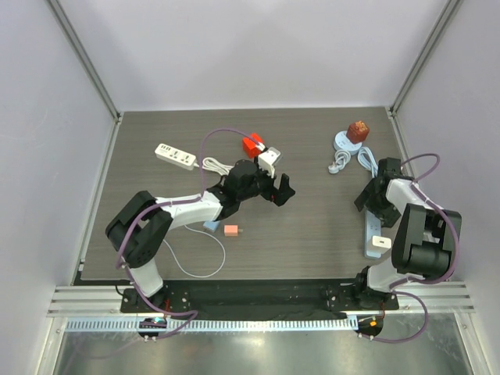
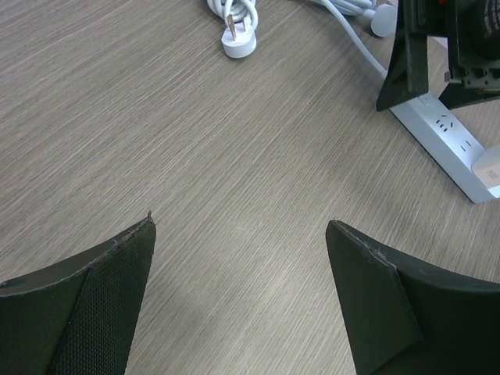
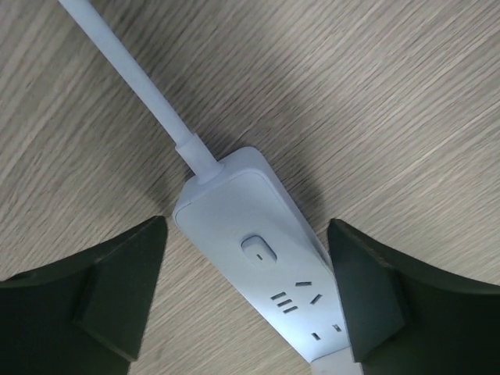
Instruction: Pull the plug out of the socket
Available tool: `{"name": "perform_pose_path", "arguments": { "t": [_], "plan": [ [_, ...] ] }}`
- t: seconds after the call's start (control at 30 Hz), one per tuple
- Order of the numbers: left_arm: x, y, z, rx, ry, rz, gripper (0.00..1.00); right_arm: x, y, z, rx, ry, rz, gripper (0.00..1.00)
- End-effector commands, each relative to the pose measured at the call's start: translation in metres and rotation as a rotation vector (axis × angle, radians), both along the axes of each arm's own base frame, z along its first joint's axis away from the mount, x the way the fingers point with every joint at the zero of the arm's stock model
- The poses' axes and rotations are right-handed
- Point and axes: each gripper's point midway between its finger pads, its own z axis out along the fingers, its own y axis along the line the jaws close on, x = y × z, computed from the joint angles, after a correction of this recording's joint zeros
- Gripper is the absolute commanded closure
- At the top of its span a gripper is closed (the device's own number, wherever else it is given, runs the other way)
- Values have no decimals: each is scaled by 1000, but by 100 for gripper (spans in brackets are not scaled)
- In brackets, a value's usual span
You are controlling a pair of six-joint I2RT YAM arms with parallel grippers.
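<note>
A white power strip (image 1: 373, 228) lies on the table at the right, with a white plug (image 1: 381, 242) seated in its near end. My right gripper (image 1: 374, 195) is open and straddles the strip's cable end. In the right wrist view the strip (image 3: 266, 258) with its switch sits between the open fingers (image 3: 117, 289), and the plug's edge (image 3: 337, 367) shows at the bottom. My left gripper (image 1: 280, 193) is open and empty over bare table at the centre. In the left wrist view (image 2: 241, 223) the strip (image 2: 449, 141) and plug (image 2: 490, 164) lie far right.
A second white power strip (image 1: 175, 155) lies at the back left. A red block (image 1: 251, 144) sits behind the left gripper. A pink piece (image 1: 231, 230) lies near the front. A blue dish (image 1: 344, 141) and coiled white cable (image 1: 341, 163) are at the back right.
</note>
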Motion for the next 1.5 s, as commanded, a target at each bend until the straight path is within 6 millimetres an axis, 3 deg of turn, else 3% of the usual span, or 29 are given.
{"name": "perform_pose_path", "arguments": {
  "t": [0.0, 0.07, 0.1, 0.17, 0.2, 0.3, 0.4, 0.57, 0.7, 0.8, 0.9, 1.07, 1.33, 1.47],
  "plan": [
    [8, 2, 30, -52, -85, 26, 10, 3, 4, 0, 14, -40, -34, 14],
    [10, 3, 29, -48, -88, 32, 10, 2, 11, 0, 44, -68, -54, 19],
    [10, 4, 28, -46, -86, 35, 10, 5, 15, 3, 59, -96, -83, 32],
    [12, 4, 24, -34, -81, 41, 10, 9, 27, 2, 89, -129, -77, 40],
    [13, 4, 24, -29, -80, 44, 10, 11, 34, 2, 114, -137, -79, 49],
    [13, 2, 20, -15, -73, 39, 11, 16, 55, -2, 164, -137, -84, 61],
    [13, 2, 19, -5, -75, 27, 11, 24, 81, 0, 187, -154, -80, 65],
    [0, -5, 23, -13, -98, -69, 13, 34, 127, 6, 237, -202, -114, 67],
    [-27, -19, 32, -59, -121, -252, 11, 37, 160, 8, 272, -233, -110, 66],
    [-37, -25, 34, -71, -153, -310, 8, 37, 167, 7, 276, -258, -144, 66],
    [-52, -33, 26, -32, -220, -359, 2, 36, 169, 1, 294, -266, -184, 65],
    [-80, -52, 13, 46, -344, -441, 0, 44, 169, 0, 288, -272, -197, 63],
    [-88, -64, -14, 153, -442, -482, 0, 54, 175, 5, 298, -267, -161, 62],
    [-83, -72, -28, 229, -495, -442, 0, 52, 177, 1, 306, -249, -155, 62]
  ]
}}
